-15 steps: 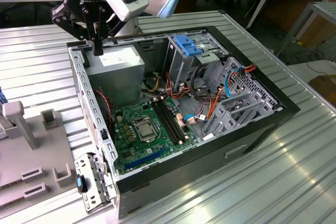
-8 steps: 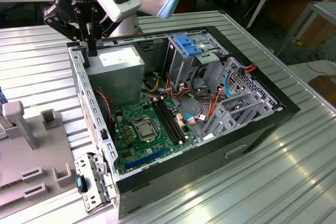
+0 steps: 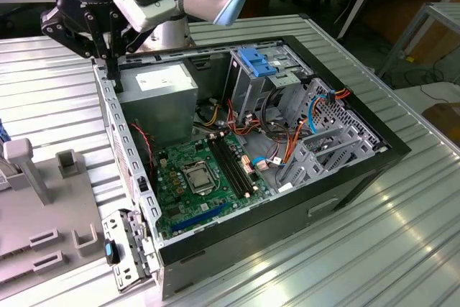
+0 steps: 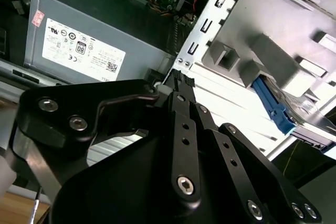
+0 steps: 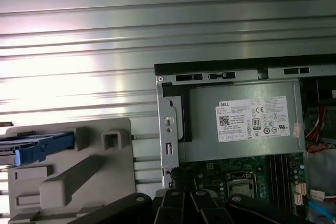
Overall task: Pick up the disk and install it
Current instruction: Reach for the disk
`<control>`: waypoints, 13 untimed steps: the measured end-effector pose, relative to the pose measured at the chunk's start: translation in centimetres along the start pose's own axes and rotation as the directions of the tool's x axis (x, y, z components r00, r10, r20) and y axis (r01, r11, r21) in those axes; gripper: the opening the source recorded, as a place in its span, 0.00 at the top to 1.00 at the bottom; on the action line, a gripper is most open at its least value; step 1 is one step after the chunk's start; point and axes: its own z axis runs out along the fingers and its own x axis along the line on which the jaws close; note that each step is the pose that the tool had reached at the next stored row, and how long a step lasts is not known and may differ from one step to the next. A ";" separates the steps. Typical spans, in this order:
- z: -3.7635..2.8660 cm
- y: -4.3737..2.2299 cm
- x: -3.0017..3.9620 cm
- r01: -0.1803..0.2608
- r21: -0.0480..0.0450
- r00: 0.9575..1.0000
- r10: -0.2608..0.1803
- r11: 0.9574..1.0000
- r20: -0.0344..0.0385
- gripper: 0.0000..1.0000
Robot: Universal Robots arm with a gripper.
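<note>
Claw, matte black, narrow and empty, beside the case's perforated steel edge; blue-railed disk in blocky grey holder.

case open on ribbed tabletop | power supply inside, next to green motherboard | light-blue latch atop metal cage | orange and blue cables near cage | grey fixture beside case, exterior view's left

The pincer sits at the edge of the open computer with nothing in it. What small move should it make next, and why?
Probably a sideways shift toward the grey holder, away from the computer case. The pincer is shut and empty at the case's edge beside the power supply. The disk, in its blue carrier, lies on that holder outside the case.
</note>
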 end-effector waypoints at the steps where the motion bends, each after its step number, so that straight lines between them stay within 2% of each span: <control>1: 0.00 0.08 0.31 0.000 0.000 1.000 0.000 1.000 0.000 0.89; 5: -0.01 0.31 0.98 0.000 0.000 1.000 0.000 1.000 0.000 0.89; 8: -0.03 0.51 1.86 0.001 0.000 1.000 -0.001 1.000 0.000 0.89; 13: -0.05 0.59 2.87 0.001 0.000 1.000 -0.001 1.000 0.000 0.89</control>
